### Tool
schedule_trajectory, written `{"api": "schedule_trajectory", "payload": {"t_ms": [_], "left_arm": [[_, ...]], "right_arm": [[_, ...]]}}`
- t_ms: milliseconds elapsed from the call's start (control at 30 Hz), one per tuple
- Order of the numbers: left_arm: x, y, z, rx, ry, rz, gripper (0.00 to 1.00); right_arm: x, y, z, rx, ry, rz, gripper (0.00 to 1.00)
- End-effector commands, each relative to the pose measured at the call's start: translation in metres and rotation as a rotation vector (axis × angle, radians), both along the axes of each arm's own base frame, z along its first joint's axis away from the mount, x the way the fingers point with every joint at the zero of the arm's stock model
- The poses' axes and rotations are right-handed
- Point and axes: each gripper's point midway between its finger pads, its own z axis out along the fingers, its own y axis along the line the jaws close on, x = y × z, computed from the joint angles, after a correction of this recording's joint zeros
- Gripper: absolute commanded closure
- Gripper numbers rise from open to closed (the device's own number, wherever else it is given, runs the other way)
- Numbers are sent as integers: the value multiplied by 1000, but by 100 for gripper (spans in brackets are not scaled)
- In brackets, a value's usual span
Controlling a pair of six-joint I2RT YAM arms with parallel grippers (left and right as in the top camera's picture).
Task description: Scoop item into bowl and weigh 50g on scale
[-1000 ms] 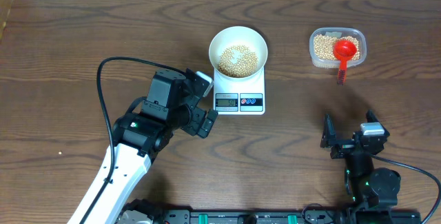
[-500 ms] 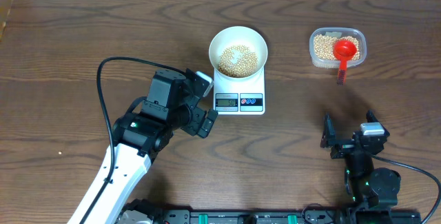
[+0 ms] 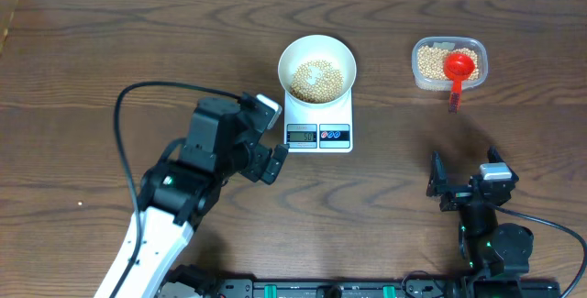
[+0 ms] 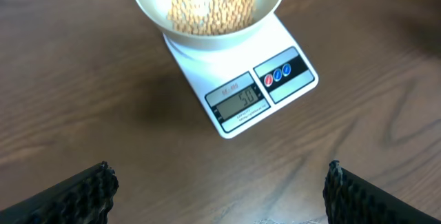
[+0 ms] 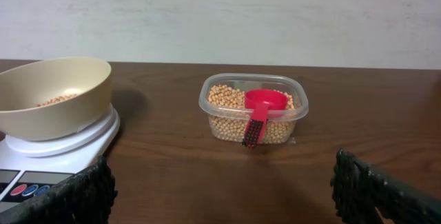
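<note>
Risk: the left gripper (image 3: 272, 136), jaws spread and empty, hangs just beside the scale (image 3: 337, 115) at frame centre. A stray swing of that arm, which reaches up from lower left, could nudge the scale and disturb the reading. The bowl (image 3: 316, 41) of beans (image 3: 316, 80) stands on the scale. The right gripper (image 3: 465, 174), also spread, rests at lower right, well apart.

1. Desk (image 3: 138, 41): dark brown w/ wavy wood lines.
2. Bowl (image 3: 286, 60): cream-white.
3. Beans (image 3: 316, 80): tan-yellow.
4. Scale (image 3: 344, 115): white; screen (image 4: 239, 101) grey, buttons (image 4: 278, 76) red + blue.
5. Scoop (image 3: 459, 65): bright red.
6. Tub (image 3: 440, 42): see-thru, no colour.
7. Wall (image 5: 220, 17) at back: pale off-white.
</note>
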Motion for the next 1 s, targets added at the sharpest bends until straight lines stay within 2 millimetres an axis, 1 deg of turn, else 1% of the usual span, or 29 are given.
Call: {"api": "schedule_trajectory", "payload": {"t_ms": [0, 167, 400, 533, 700, 967], "left_arm": [[-6, 11, 4, 13, -52, 35, 2], [-10, 25, 6, 13, -157, 86, 2], [-12, 50, 14, -86, -390, 185, 2], [-15, 72, 15, -195, -474, 318, 2], [-22, 96, 13, -213, -589, 401, 2], [-32, 136, 7, -190, -714, 553, 2]], "right_arm": [[0, 0, -1, 6, 1, -2, 1], [0, 0, -1, 6, 1, -2, 1], [0, 0, -1, 6, 1, -2, 1], [0, 0, -1, 6, 1, -2, 1], [0, 0, -1, 6, 1, -2, 1], [0, 0, -1, 6, 1, -2, 1]]}}
